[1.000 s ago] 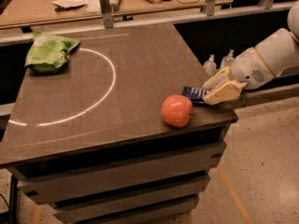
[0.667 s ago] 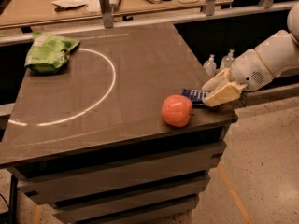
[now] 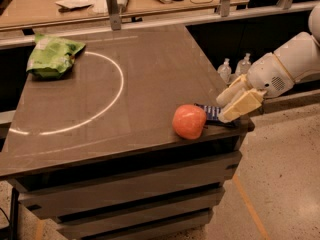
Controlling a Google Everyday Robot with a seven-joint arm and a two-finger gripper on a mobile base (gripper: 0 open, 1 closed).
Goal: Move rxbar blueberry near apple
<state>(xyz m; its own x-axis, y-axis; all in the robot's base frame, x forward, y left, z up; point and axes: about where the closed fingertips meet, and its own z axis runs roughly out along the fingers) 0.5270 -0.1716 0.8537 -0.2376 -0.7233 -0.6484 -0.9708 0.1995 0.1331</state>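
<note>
- Camera view: the gripper (image 3: 223, 110) hangs low over the front right corner of the worktop (image 3: 150, 79). It is spread.
- The snack bar (image 3: 209, 113), dark blue, lies flat right at the gripper's tip, with its right end beneath it. Its pale print is unreadable.
- Its long axis runs left to right, and its left end is just beside the apple (image 3: 189, 121).
- A green bag (image 3: 52, 56) lies well apart at the back left. Its label is illegible.
</note>
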